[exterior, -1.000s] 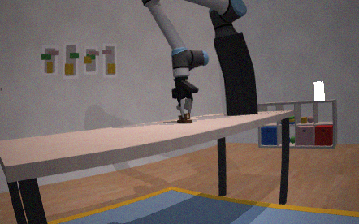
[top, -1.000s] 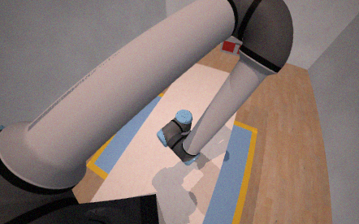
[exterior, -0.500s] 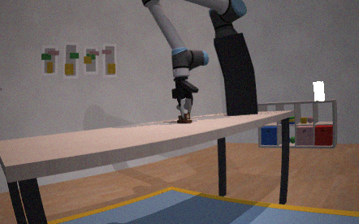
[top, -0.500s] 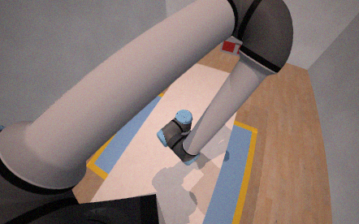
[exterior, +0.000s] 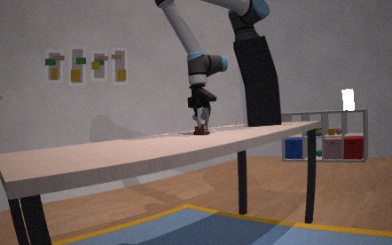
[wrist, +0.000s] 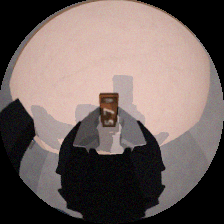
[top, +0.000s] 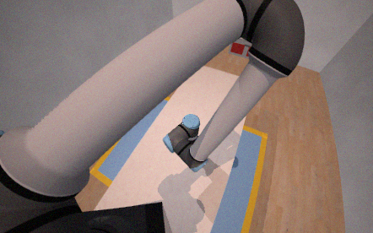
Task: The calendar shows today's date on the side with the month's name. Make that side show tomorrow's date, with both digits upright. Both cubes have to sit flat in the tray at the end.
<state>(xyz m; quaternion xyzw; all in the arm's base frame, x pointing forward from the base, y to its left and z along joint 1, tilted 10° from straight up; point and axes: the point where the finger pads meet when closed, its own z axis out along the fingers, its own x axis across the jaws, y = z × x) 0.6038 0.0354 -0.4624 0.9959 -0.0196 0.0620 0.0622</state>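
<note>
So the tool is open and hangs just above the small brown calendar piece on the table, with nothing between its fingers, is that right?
Not quite. The tool does hang low over the table, but it is shut on the small brown calendar piece, not open and empty. The wrist view shows the piece between the two fingers.

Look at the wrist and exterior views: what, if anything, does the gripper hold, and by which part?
The gripper is shut on a calendar cube, a small brown block with a pale digit face, pinched by its two opposite sides just above the table.
</note>
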